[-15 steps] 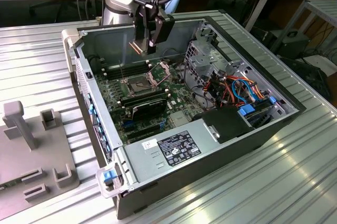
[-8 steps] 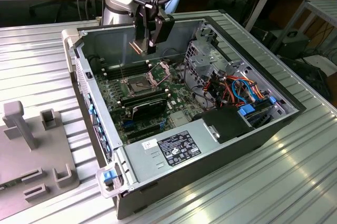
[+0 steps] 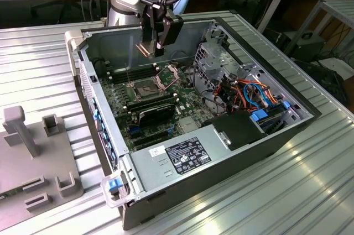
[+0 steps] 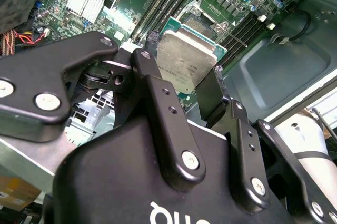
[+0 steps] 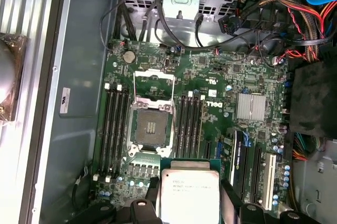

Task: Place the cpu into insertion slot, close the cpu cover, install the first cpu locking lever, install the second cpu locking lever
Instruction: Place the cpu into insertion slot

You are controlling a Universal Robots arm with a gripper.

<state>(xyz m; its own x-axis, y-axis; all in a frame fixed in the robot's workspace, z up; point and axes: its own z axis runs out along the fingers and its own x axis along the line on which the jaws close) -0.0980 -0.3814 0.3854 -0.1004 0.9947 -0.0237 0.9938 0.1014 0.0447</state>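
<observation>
We see the gripper [image 4: 178, 76] clamped on the chip [image 4: 187, 58], its fingers [image 4: 158, 92] covering two of the chip's edges and the print on its metal top not legible to us. Below the gripper the socket [image 5: 151, 127] lies bare, its cover [image 5: 152, 83] swung up just beyond.

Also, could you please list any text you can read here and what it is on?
Only DELL reads clearly, on the motherboard.
On the cpu: printed lines, too small.
On the power supply label: blurred.
On the case sticker: too small.
On the gripper: lettering cut off.
</observation>
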